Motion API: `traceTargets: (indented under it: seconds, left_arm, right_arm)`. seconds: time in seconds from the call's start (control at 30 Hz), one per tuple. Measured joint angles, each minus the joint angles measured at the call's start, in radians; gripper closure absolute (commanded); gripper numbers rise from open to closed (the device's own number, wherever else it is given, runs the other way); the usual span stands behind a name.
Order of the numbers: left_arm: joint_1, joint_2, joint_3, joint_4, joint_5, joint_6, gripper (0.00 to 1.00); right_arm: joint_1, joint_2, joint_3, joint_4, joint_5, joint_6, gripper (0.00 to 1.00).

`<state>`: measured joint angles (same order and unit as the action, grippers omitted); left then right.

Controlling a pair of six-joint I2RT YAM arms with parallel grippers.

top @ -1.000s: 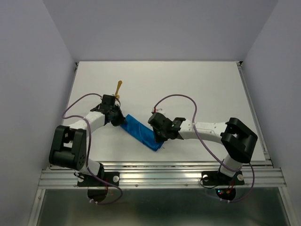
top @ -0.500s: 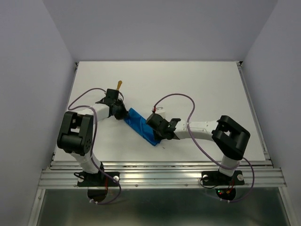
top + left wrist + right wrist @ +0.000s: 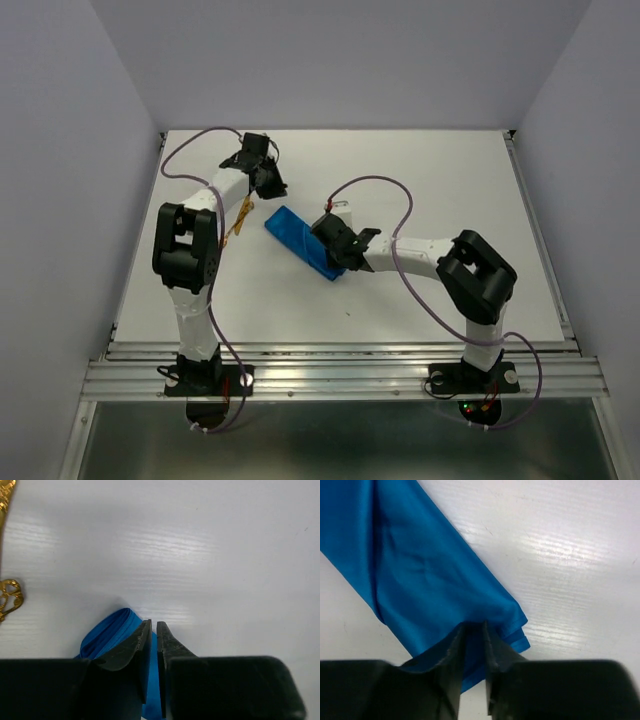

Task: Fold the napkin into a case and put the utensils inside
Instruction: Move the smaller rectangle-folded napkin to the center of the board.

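The bright blue napkin, folded into a narrow case, lies slantwise on the white table. My right gripper is over its near right end, fingertips resting on the layered cloth, jaws a little apart. My left gripper hangs just beyond the far left end. Its jaws stand a narrow slit apart, with the rounded blue fold beneath them and nothing clamped. The golden utensils lie left of the napkin, beside the left forearm, and show at the left edge of the left wrist view.
The white table has a metal rail along its right edge and grey walls around it. The left arm's purple cable loops over the back left corner.
The left arm swung from the napkin's far end toward the back, uncovering the utensils. The napkin shifted slightly away from me. Both pairs of jaws parted a little.
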<state>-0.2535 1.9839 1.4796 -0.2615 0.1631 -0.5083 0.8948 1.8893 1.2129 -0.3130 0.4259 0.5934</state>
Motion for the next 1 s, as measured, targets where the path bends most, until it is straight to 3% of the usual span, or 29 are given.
traceTargets:
  seconds: [0.1,0.23,0.37,0.5,0.87,1.0]
  left_arm:
    - [0.000,0.004,0.109,-0.062,-0.032,0.028,0.74]
    - [0.000,-0.001,0.188,-0.133,-0.091,0.067,0.67]
    - [0.004,-0.034,0.172,-0.190,-0.166,0.109,0.46]
    - [0.026,-0.119,0.064,-0.229,-0.232,0.144,0.34]
    - [0.114,-0.163,-0.101,-0.252,-0.341,0.202,0.32]
    - [0.144,-0.136,-0.125,-0.246,-0.341,0.217,0.42]
  right_arm:
    - [-0.005,0.000,0.032,-0.009,-0.002,-0.028,0.53]
    - [-0.015,-0.016,0.083,-0.021,-0.011,-0.060,0.43]
    - [-0.031,-0.051,0.116,-0.028,-0.023,-0.082,0.34]
    - [-0.058,-0.096,0.121,-0.040,-0.045,-0.085,0.27]
    - [-0.075,-0.152,0.040,-0.061,-0.113,-0.077,0.25]
    - [-0.075,-0.172,-0.005,-0.072,-0.130,-0.067,0.24]
